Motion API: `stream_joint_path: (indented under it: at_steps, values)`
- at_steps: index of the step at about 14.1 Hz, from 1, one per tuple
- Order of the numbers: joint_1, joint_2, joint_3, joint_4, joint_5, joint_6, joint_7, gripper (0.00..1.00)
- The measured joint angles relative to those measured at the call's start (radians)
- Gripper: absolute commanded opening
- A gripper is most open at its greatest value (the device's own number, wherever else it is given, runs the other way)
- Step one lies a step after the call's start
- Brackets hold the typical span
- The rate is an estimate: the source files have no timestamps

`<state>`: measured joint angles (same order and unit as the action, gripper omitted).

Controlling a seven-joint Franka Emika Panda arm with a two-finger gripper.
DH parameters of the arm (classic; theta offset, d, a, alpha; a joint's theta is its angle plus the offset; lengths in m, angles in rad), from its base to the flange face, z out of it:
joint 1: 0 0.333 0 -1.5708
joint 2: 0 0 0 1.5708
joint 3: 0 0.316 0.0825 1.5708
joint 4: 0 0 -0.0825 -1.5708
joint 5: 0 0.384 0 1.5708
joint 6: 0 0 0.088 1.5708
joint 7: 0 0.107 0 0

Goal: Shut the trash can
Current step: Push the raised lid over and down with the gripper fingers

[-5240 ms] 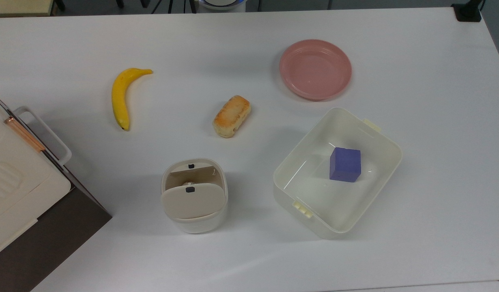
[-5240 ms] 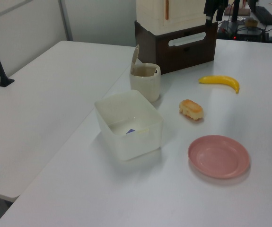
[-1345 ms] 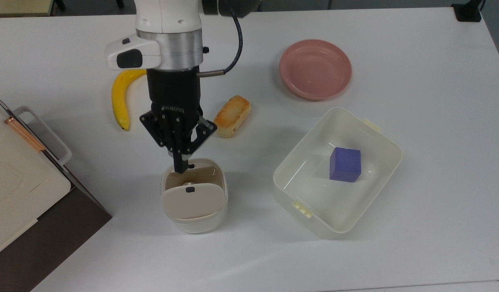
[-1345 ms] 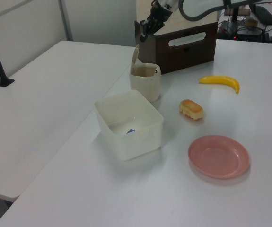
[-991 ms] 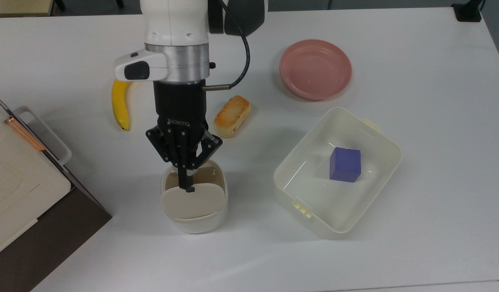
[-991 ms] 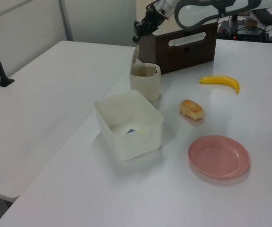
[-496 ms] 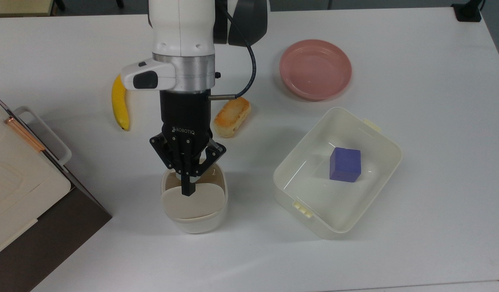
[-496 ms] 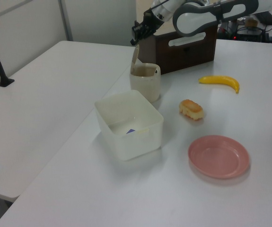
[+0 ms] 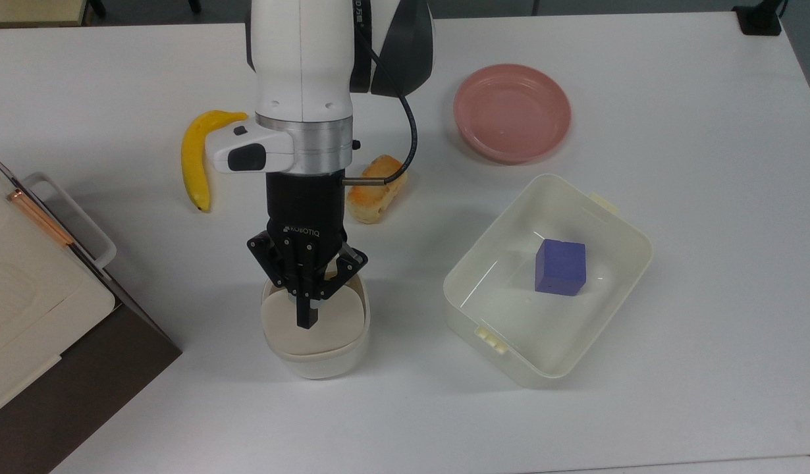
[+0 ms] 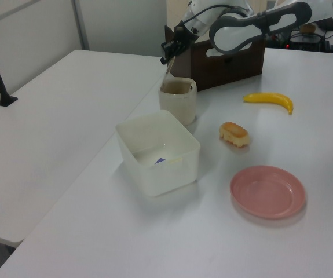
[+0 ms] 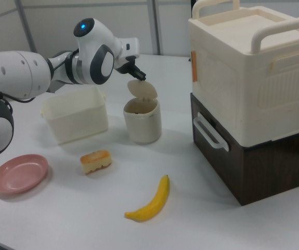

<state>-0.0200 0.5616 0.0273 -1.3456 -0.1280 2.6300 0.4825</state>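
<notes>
Your tool had its fingers pressed together, holding nothing, tips on the raised lid of the trash can, which stood on the counter between the tub and the stacked boxes. From the right view you could see the lid tilted with the opening exposed; the top view hid that gap.

Arm reaching down, hand tilted, fingers pinched together.

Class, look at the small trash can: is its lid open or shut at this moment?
Open. In the right view the lid stands raised above the trash can, whose dark inside shows, with the gripper at the lid's top edge.
</notes>
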Motion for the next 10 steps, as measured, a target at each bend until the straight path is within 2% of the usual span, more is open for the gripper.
stream_joint_path:
  at_steps: [5,10]
  values:
    - [-0.003,-0.003,-0.004,-0.019,-0.039,0.0,0.0,0.0]
    - [-0.004,-0.063,-0.005,-0.11,-0.095,0.0,0.0,0.0]
